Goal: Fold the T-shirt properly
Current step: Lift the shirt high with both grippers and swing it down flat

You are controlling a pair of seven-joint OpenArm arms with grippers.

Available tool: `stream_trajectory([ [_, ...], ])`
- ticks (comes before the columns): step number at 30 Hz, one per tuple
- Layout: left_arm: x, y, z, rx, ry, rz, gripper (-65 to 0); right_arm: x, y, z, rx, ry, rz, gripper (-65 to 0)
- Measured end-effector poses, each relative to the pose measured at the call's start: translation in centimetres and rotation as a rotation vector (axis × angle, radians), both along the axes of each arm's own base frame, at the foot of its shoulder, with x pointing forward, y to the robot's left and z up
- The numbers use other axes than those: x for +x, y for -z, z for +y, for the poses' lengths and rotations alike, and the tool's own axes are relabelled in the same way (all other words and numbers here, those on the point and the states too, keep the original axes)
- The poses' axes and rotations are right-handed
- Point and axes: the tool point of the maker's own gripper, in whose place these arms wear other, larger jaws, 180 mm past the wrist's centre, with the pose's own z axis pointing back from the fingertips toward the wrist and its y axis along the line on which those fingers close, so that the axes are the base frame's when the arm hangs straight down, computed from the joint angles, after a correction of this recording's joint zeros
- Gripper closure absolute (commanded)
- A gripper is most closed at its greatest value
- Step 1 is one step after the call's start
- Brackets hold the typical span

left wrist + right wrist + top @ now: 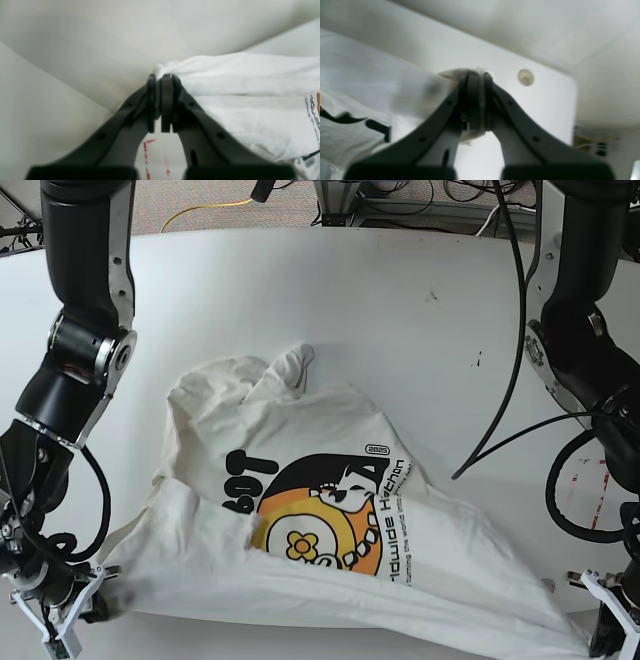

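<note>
The shirt (330, 530) lies rumpled on the white table (400, 310), graphic side up, its near edge held up taut between the grippers. Black cables (500, 380) trail over the far right of the table, one reaching close to the cloth. Both arms hold their grippers well above the table at the front. The left gripper (162, 77) is clamped on one corner of the shirt, the right gripper (477, 75) on the other.
</note>
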Motion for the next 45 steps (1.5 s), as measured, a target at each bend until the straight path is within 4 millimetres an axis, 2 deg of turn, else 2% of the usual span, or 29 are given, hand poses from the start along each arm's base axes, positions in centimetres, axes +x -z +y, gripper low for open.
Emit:
stream_trajectory([
  [4,-0.5,-4.4,0.9,0.019,-0.014,-0.091,0.0,0.9,-6.6,0.2,-0.071,-0.016,-0.107,0.0],
  [7,-1.3,-8.4,2.0,0.034,-0.045,-0.165,0.0,1.1,-11.4,0.5,-0.114,-0.021,-0.186,0.0],
  [9,-2.3,-11.8,2.9,0.044,-0.068,-0.237,0.0,0.9,-14.8,1.0,-0.133,-0.025,-0.232,0.0],
  [12,-3.7,-15.9,3.9,0.049,-0.084,-0.328,0.0,0.4,-18.1,1.2,-0.136,-0.024,-0.285,0.0],
  [14,-3.9,-17.4,4.6,0.033,-0.084,-0.349,0.0,0.2,-18.6,1.3,-0.151,-0.024,-0.293,0.0],
  [18,-3.5,-17.1,5.2,0.026,-0.090,-0.327,0.0,0.4,-15.2,1.2,-0.204,-0.011,-0.169,0.0],
  [21,-2.6,-14.8,5.0,0.028,-0.081,-0.274,0.0,0.3,-14.6,1.1,-0.193,-0.009,-0.150,0.0],
  [23,-2.0,-11.9,5.3,0.033,-0.100,-0.192,0.0,-0.2,-15.6,0.9,-0.192,0.000,-0.185,0.0],
  [24,-2.0,-10.0,5.7,0.044,-0.131,-0.136,0.0,-0.7,-16.0,0.6,-0.199,0.011,-0.211,0.0],
  [26,-2.6,-7.6,5.7,0.063,-0.151,-0.094,0.0,-1.6,-16.2,0.0,-0.202,0.018,-0.264,0.0],
  [27,-3.2,-6.6,5.5,0.076,-0.155,-0.092,0.0,-2.1,-15.4,-0.4,-0.194,0.023,-0.274,0.0],
  [28,-3.6,-5.5,5.3,0.088,-0.155,-0.083,0.0,-2.5,-13.9,-1.0,-0.190,0.039,-0.253,0.0],
  [30,-4.4,-3.2,4.8,0.107,-0.149,-0.051,0.0,-3.2,-9.1,-2.1,-0.197,0.070,-0.156,0.0],
  [31,-4.4,-1.5,4.4,0.104,-0.131,-0.015,0.0,-3.5,-5.9,-2.3,-0.198,0.076,-0.084,0.0],
  [32,-4.4,-0.1,4.0,0.095,-0.110,0.010,0.0,-3.9,-3.7,-2.4,-0.200,0.081,-0.034,0.0],
  [34,-4.7,4.2,3.1,0.049,-0.059,0.087,0.0,-4.8,0.9,-2.4,-0.175,0.083,0.060,0.0],
  [36,-5.3,8.1,3.0,0.030,-0.051,0.179,0.0,-5.7,3.3,-2.5,-0.154,0.086,0.102,0.0],
  [39,-7.2,13.8,3.0,-0.002,-0.050,0.316,0.0,-7.8,6.2,-2.8,-0.108,0.100,0.113,0.0],
  [42,-9.0,15.8,2.9,-0.017,-0.043,0.347,0.0,-10.3,9.9,-3.7,-0.108,0.142,0.196,0.0],
  [45,-9.9,17.7,2.4,-0.028,-0.017,0.389,0.0,-12.4,13.5,-3.6,-0.084,0.162,0.276,0.0],
])
